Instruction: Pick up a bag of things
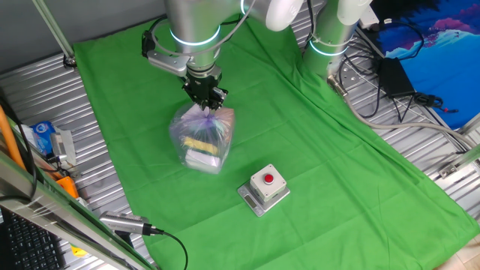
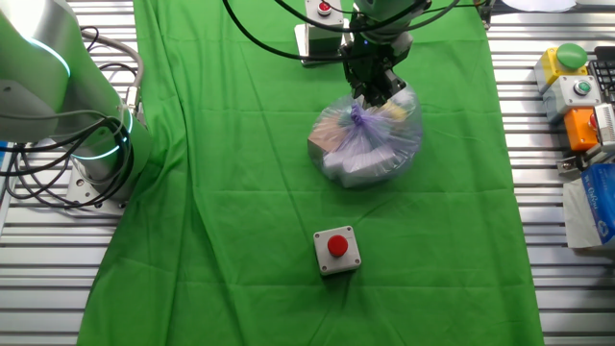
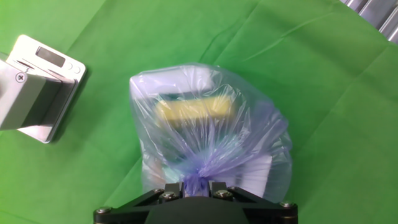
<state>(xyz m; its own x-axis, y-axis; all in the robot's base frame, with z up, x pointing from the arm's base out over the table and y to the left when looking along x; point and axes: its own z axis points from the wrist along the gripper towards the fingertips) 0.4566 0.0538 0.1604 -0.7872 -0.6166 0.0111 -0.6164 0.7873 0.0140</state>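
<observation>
The bag of things (image 1: 201, 136) is a translucent purplish plastic bag with a yellow item and white items inside. It sits on the green cloth (image 1: 315, 150). It also shows in the other fixed view (image 2: 370, 142) and the hand view (image 3: 205, 134). My gripper (image 1: 206, 101) is straight above it, shut on the bag's gathered purple top. In the other fixed view the gripper (image 2: 370, 96) pinches the knot. In the hand view the two fingers (image 3: 173, 188) close on the purple gathered neck, with the gripper (image 3: 198, 186) centred on it.
A grey box with a red button (image 1: 264, 187) stands on the cloth near the bag, also in the other fixed view (image 2: 336, 250) and the hand view (image 3: 37, 87). Another button box (image 2: 322, 14) is behind the gripper. More boxes (image 2: 577, 86) lie off the cloth.
</observation>
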